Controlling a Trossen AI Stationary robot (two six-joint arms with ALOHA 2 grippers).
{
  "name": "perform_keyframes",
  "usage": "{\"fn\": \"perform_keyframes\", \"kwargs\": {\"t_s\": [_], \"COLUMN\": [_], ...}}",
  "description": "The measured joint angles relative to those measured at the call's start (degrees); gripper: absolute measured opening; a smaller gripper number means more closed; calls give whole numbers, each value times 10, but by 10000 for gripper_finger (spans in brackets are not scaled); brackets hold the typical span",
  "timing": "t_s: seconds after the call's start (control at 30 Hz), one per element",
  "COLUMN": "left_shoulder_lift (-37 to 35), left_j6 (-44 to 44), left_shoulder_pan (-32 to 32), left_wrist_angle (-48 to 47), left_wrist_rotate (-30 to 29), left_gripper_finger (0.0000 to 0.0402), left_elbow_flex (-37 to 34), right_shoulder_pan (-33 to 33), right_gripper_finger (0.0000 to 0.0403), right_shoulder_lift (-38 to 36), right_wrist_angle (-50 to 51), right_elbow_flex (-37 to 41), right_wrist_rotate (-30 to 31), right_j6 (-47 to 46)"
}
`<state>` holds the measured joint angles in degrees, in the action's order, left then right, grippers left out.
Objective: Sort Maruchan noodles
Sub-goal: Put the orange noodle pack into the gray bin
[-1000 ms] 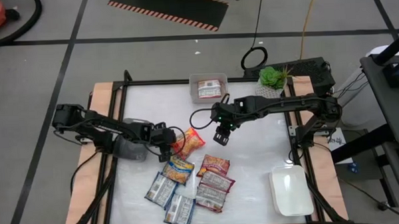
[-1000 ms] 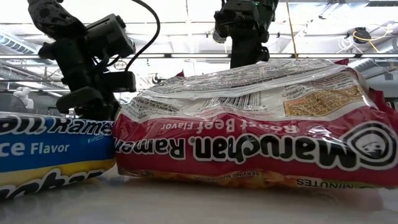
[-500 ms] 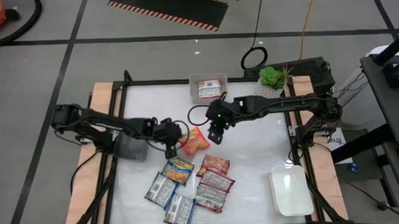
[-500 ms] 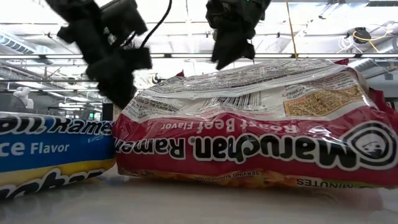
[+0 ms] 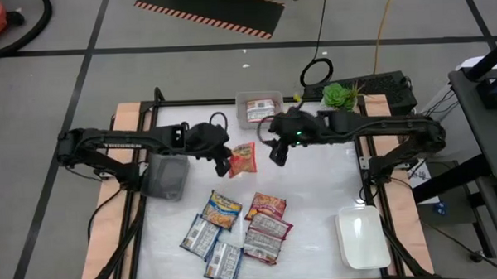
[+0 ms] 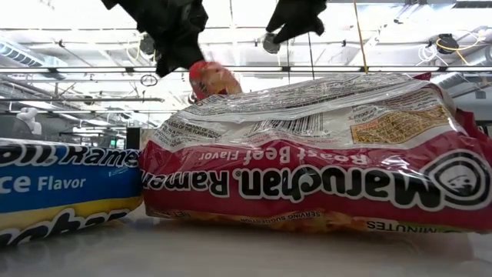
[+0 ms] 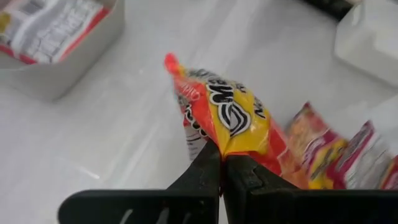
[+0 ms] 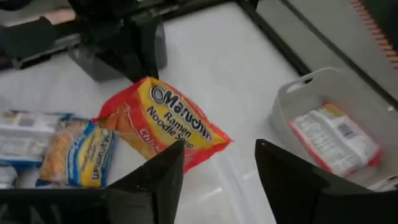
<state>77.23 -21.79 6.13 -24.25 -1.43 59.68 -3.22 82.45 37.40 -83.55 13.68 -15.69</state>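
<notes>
My left gripper (image 5: 222, 163) is shut on an orange-red Maruchan packet (image 5: 244, 158), held above the middle of the table; the low view shows that packet (image 6: 213, 79) raised behind the near ones. My right gripper (image 5: 278, 153) hovers open just to the right of it, touching nothing; its wrist view shows the packet (image 8: 163, 127) ahead of its spread fingers. Several more packets (image 5: 235, 227), maroon, blue-silver and yellow, lie flat on the near part of the table. One white-and-red packet (image 5: 259, 113) lies in the small tray (image 5: 273, 95) at the far edge. My left gripper pinches the orange-red packet by a crimped end edge (image 7: 222, 149) between its two shut fingers (image 7: 208, 171). The fingers come from the table's left side, slanting down. The packet is lifted clear of the table and sticks out beyond the fingertips, toward the right arm.
A grey tray (image 5: 167, 177) sits at the table's left side under the left arm. A white tray (image 5: 362, 237) stands at the near right corner. In the low view a maroon packet (image 6: 307, 161) and a blue one (image 6: 54, 188) fill the foreground. A green plant (image 5: 340, 96) stands beyond the far right corner.
My left gripper has risen and moved toward the far edge and to the right, carrying the orange-red packet up off the table. My right gripper has risen too and shifted slightly toward the far edge, staying open.
</notes>
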Motion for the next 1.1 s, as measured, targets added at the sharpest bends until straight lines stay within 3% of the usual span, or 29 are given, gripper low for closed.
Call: {"fn": "perform_keyframes", "kwargs": {"t_s": [0.17, 0.4, 0.6, 0.83, 1.0, 1.1], "left_shoulder_lift": [0, -6, -7, -20, -20, -22], "left_j6": [77, 364, 470, 513, 504, 497], "left_shoulder_pan": [4, -17, -38, -57, -48, -41], "left_wrist_angle": [39, 93, 92, 128, 163, 187], "left_wrist_rotate": [16, 65, 53, -3, -32, -47], "left_gripper_finger": [1, 0, 0, 0, 0, 0], "left_elbow_flex": [24, 54, 76, 101, 113, 114], "right_shoulder_pan": [-5, -54, -85, -87, -74, -63], "right_gripper_finger": [207, 198, 224, 293, 296, 291], "right_shoulder_lift": [-33, -53, -110, -156, -152, -150], "right_wrist_angle": [3, 8, 0, -12, -58, -138], "right_elbow_flex": [0, 0, 0, 0, 2, 32], "right_wrist_rotate": [-14, -207, -227, -228, -225, -225], "right_j6": [-37, -149, -151, -136, -131, -134]}}
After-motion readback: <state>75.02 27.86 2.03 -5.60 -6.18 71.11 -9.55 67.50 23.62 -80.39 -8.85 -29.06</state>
